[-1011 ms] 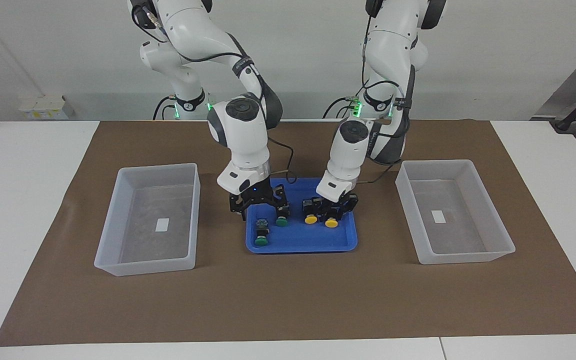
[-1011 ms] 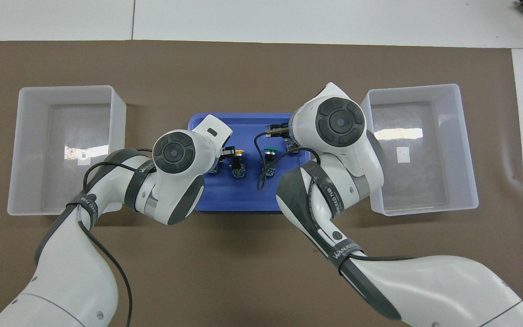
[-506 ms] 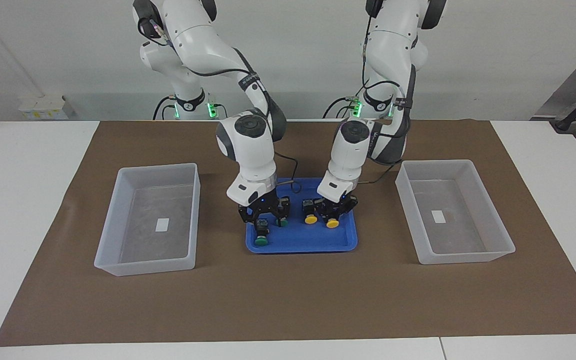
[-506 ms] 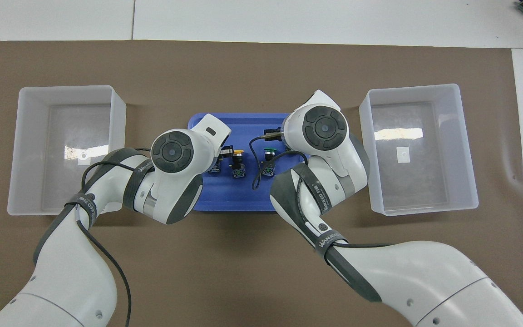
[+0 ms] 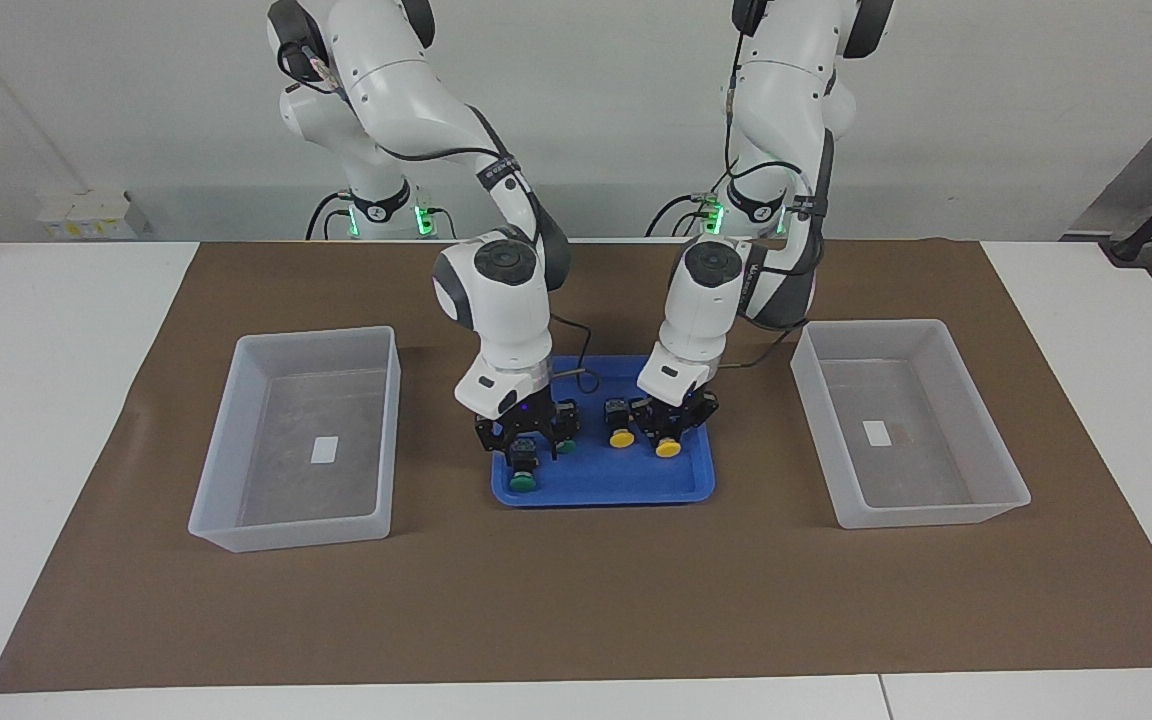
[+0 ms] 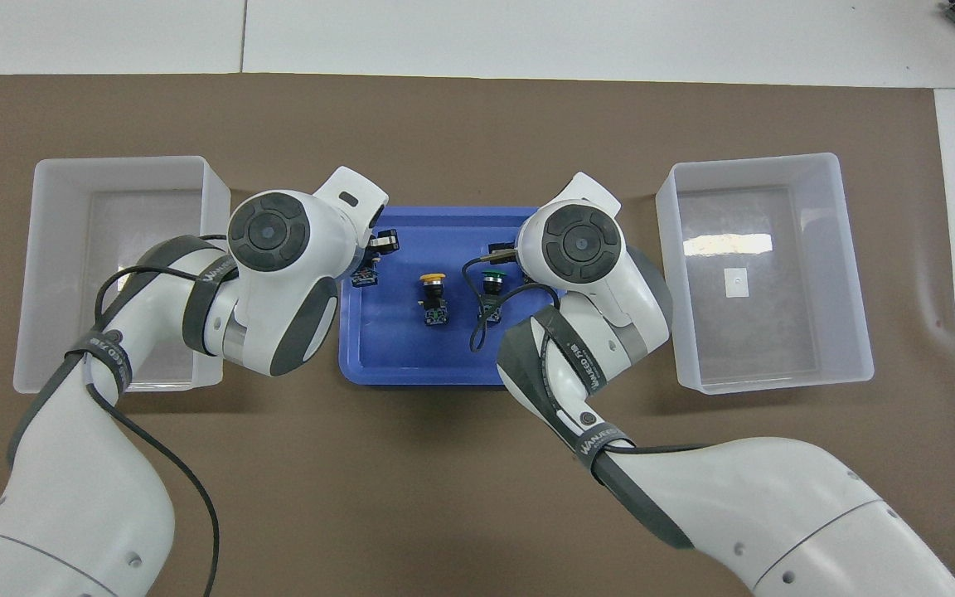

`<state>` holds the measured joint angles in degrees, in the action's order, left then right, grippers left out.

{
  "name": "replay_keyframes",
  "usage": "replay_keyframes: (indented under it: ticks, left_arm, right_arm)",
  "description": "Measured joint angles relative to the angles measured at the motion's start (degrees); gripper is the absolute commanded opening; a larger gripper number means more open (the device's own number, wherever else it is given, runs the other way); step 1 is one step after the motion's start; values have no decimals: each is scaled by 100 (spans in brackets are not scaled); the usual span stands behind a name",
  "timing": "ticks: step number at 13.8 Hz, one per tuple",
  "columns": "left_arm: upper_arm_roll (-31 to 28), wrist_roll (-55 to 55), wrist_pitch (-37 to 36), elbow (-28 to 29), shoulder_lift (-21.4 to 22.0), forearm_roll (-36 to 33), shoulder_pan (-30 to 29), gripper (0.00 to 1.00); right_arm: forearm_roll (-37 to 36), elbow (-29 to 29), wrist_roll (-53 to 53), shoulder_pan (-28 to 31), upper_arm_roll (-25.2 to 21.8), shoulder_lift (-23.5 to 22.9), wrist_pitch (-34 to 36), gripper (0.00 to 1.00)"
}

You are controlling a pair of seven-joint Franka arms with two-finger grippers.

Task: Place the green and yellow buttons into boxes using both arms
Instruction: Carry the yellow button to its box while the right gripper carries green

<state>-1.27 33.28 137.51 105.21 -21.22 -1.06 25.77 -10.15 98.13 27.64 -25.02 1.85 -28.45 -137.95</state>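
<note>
Four buttons are in the blue tray (image 5: 606, 487) at mid-table. My right gripper (image 5: 524, 448) is down in the tray, part open around the body of a green button (image 5: 523, 478) at the tray's end toward the right arm. The other green button (image 5: 565, 446) (image 6: 492, 282) lies beside it, free. My left gripper (image 5: 671, 430) is shut on a yellow button (image 5: 668, 449), low in the tray at the end toward the left arm. The other yellow button (image 5: 621, 437) (image 6: 432, 282) lies loose mid-tray. In the overhead view the arms' wrists cover both grippers.
Two translucent boxes stand on the brown mat, one (image 5: 286, 450) (image 6: 776, 332) at the right arm's end of the tray and one (image 5: 901, 470) (image 6: 113, 215) at the left arm's end. Each holds only a white label.
My right gripper dropped onto the green button and partly closed around it. The left gripper tightened on the yellow button, and its wrist swung toward the left arm's end box.
</note>
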Motion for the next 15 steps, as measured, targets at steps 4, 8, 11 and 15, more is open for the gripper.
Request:
replay_keyframes:
  ticks: [4,8,11,15]
  left_arm:
    - [-13,-372,-1355,-998,112,3,-547,0]
    - [-27,-1617,-2080,-1533,173,171,-1429,0]
    - [-42,-2691,-2120,-1494,162,229,-2143,0]
    - [-56,-3506,-1924,-1161,186,236,-2768,0]
  right_arm:
    - [-1,31,2,-28,5,-1,-8,66]
    - [-1,122,61,-36,6,-7,-205,48]
    - [-10,211,152,-65,6,-10,-276,1]
    - [-10,209,352,-112,7,0,-288,0]
